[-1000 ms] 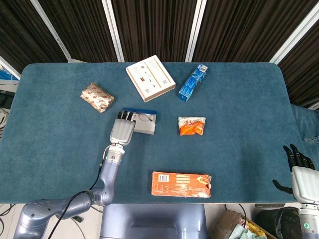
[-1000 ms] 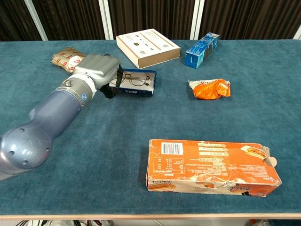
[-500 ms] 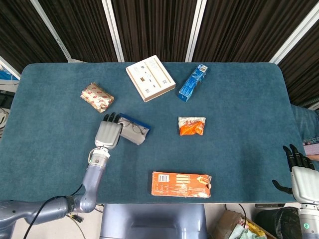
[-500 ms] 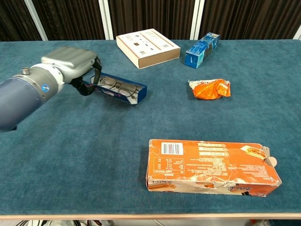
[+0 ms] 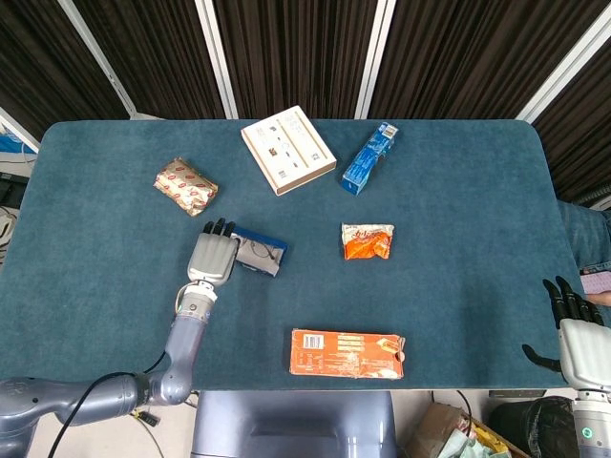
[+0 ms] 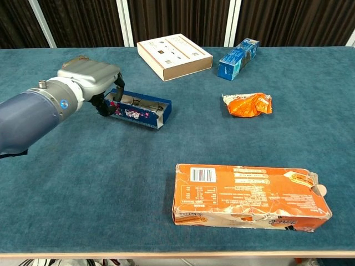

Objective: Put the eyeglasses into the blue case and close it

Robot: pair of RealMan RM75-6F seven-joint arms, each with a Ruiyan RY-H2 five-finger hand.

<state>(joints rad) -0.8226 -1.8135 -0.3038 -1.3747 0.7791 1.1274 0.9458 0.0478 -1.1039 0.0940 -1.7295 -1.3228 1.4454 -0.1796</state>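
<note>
One blue case (image 6: 138, 109), gripped at end by left hand (image 6: 91, 77) fingers; right hand (image 5: 579, 334) fingers spread, holding nothing.

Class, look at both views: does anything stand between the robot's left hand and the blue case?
Nothing visible does. The left hand already grips the blue case at its left end, fingers curled over its edge.

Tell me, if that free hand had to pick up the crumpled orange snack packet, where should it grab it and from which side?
Probably from above, across the narrow middle of the orange snack packet. It lies flat and alone on the table, so its long sides are open for fingers to close in. The twisted ends look too thin and floppy to hold well. The right hand waits open off the table's edge.
</note>
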